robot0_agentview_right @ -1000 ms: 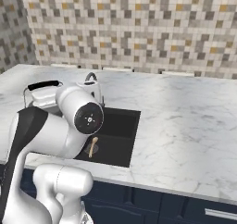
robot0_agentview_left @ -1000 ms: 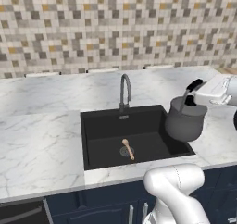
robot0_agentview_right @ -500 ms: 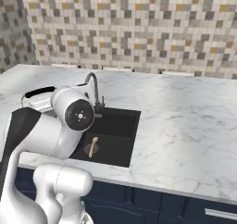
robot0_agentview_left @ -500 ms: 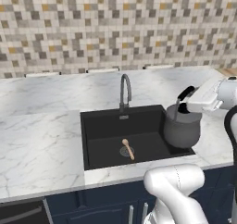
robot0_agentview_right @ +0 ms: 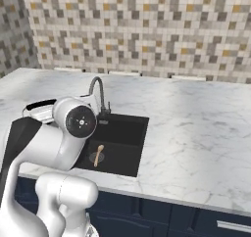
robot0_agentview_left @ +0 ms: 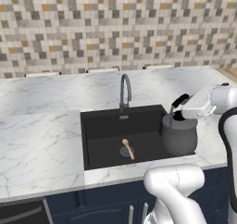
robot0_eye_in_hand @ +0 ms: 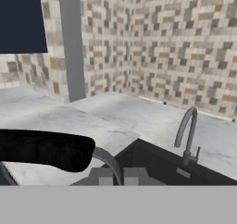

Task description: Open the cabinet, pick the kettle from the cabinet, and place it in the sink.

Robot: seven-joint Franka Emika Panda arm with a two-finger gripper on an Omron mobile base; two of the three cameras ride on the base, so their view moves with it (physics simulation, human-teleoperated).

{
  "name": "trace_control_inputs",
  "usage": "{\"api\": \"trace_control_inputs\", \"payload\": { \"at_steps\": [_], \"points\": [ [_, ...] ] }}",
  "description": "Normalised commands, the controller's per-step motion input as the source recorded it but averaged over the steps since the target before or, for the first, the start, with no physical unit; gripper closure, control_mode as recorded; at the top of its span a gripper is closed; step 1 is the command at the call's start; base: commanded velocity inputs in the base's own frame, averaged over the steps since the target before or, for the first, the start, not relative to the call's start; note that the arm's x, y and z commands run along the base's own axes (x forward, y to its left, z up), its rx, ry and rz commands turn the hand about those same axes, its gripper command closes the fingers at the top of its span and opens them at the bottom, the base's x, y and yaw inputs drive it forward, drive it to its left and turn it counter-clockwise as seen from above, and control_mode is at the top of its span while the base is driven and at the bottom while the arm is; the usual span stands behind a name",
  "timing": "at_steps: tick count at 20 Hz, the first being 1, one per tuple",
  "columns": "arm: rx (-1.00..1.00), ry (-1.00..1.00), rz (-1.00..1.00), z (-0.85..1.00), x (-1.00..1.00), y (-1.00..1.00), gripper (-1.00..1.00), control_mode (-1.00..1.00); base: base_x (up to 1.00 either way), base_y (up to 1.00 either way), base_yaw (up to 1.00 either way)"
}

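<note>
Right now the gripper is clamped tight on the black arched handle of the kettle, which hangs directly beneath the hand. The kettle's grey body sits at the edge of the sink nearest the hand, over the rim where black basin meets the white countertop. Farther from the hand, a small wooden spoon lies on the basin floor by the drain, and the faucet rises behind it. From the hand's own camera, the handle crosses just ahead of the fingers, the faucet well beyond.
</note>
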Motion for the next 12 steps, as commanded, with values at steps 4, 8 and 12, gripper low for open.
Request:
{"api": "trace_control_inputs", "payload": {
  "at_steps": [4,8,12],
  "points": [
    [0.00,0.06,0.00,-0.23,0.05,0.00,1.00,-1.00,0.00,0.00,0.00],
    [0.00,0.05,0.00,-0.23,0.26,0.01,1.00,-1.00,0.00,0.00,0.00],
    [0.00,0.04,0.00,-0.11,0.44,0.07,1.00,-1.00,0.00,0.00,0.00]
  ]
}}
